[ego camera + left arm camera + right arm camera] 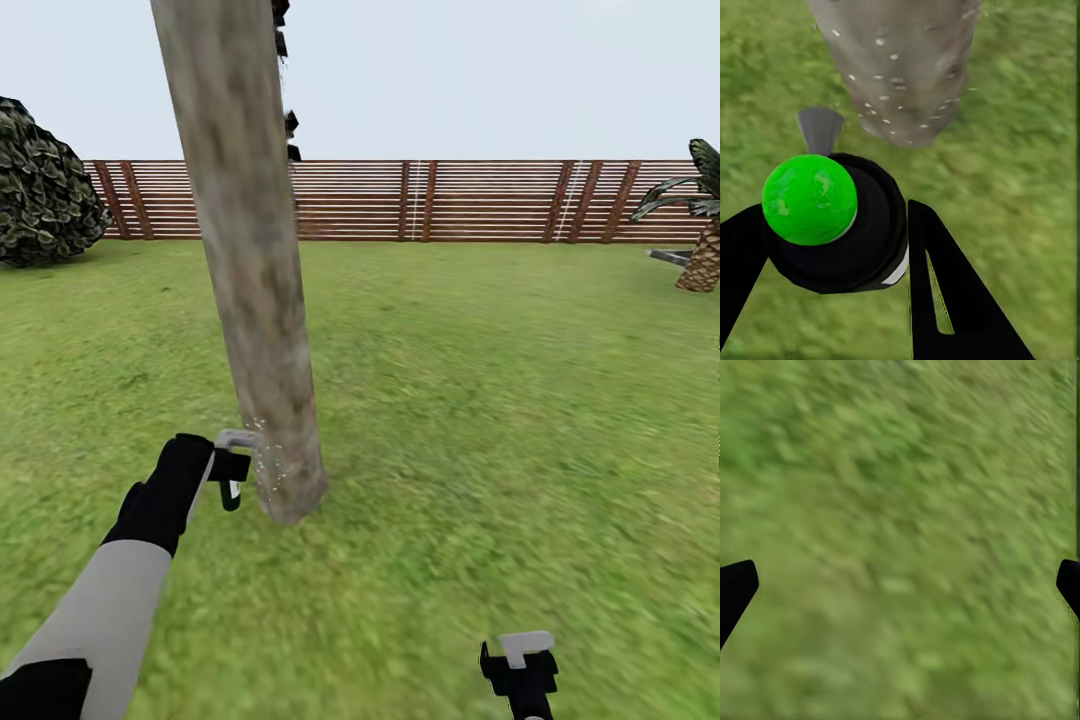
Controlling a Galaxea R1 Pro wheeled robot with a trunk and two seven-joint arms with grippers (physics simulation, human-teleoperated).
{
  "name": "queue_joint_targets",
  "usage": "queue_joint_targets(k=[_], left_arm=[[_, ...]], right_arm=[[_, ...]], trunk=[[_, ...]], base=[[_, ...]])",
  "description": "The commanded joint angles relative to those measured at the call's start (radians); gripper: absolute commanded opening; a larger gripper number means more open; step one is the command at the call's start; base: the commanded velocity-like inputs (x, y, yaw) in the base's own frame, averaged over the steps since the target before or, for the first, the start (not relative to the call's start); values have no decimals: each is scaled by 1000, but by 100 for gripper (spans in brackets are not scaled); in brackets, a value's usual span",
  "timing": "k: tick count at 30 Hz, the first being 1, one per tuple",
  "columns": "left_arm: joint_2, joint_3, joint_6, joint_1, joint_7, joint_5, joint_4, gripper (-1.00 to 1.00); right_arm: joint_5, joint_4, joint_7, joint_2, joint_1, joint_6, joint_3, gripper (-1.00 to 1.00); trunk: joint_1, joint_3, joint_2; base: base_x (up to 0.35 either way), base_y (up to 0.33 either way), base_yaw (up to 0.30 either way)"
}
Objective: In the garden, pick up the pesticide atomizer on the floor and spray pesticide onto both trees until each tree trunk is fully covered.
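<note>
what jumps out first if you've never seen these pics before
The thick pale tree trunk rises from the lawn just left of centre, leaning slightly, with whitish pesticide specks dotting its base. Right beside that base, the left gripper holds the pesticide atomizer, whose bright green top stands out in the left wrist view. Behind, a brown slatted fence crosses the background, and the right gripper hangs open low over the grass.

Atomizer (832,225) held beside pale tree trunk (250,260) base; whitish pesticide specks (889,75) on bark.
</note>
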Motion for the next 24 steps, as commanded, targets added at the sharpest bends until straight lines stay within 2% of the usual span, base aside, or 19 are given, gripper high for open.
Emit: queue_joint_targets(k=[1,21,24], left_arm=[[0,2,3,0,-8,-10,-3,-100],[3,8,-1,6,3,-12,-29,-100],[32,9,-1,6,20,-12,-27,-100]], right_arm=[[10,1,-3,1,-1,-3,-8,100],[10,1,-3,1,-1,-3,-7,100],[10,1,-3,1,-1,-3,-7,100]], trunk=[[0,-1,0],[0,-1,0],[0,-1,0]], base=[[0,-263,1],[0,-273,17],[0,-274,254]])
